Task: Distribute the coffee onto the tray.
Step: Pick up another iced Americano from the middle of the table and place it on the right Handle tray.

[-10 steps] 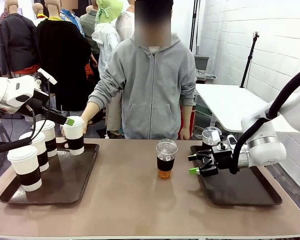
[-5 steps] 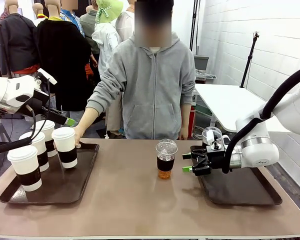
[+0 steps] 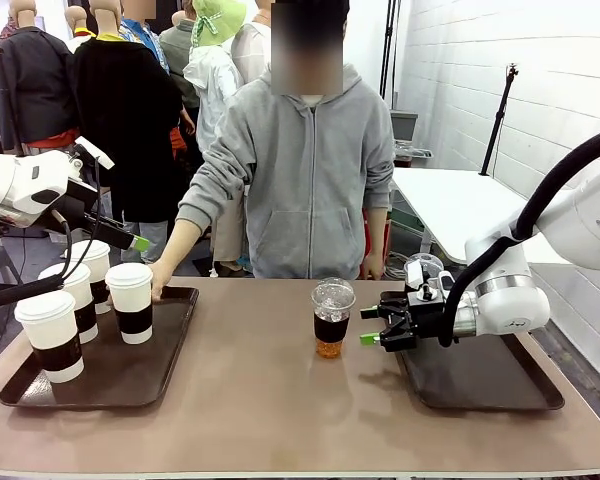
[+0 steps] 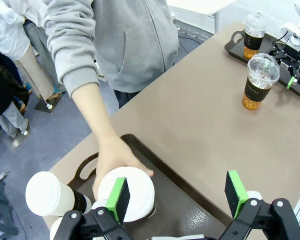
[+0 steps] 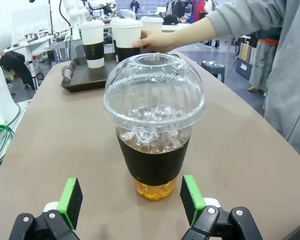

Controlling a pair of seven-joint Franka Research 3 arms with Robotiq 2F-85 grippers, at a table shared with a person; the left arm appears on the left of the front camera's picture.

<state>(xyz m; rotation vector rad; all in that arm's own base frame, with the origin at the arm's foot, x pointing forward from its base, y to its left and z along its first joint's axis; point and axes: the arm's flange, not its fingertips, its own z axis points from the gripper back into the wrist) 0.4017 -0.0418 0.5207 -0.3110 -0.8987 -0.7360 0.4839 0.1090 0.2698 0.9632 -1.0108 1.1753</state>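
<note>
Green pads on your right gripper [image 3: 368, 330] stand wide apart and empty, level with the dark band of the iced cup [image 3: 332, 318] out on the bare table, just beside it and not yet touching. From the right wrist the cup [image 5: 154, 126] sits centred between the pads, so my advice is to slide straight ahead until they flank the band, then close gently; the dome lid and thin plastic look easy to crush or tip. A second iced cup [image 3: 421, 273] already stands at the far corner of the right tray [image 3: 480, 385], so keep your elbow clear of it when you carry across.

Your left gripper [image 4: 178, 196] is also spread and holding nothing, hovering over the left tray [image 3: 130, 375], where a white paper cup [image 3: 132, 302] rests under the person's hand [image 4: 112, 156], with more paper cups alongside. Stay off that hand.

You're working on a smooth brown tabletop [image 3: 280, 400], with white brick walls behind.
</note>
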